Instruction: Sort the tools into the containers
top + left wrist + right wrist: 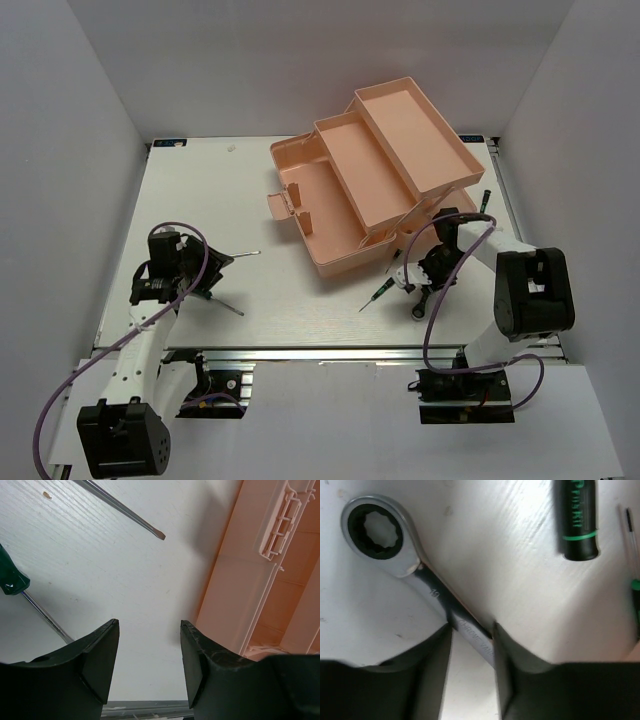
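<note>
right pincer (471, 630) closing on wrench (427, 587) shank
left pincer (149, 625) part open, empty, above counter (125, 580) beside toolbox (240, 580); two screwdrivers (125, 512) near it

Open left end effector (150, 655), two screwdrivers (125, 510) (12, 580), pink toolbox (260, 580)

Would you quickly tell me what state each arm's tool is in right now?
Left tool: open, nothing between its fingers.
Right tool: closing on the shaft of the silver wrench.
</note>
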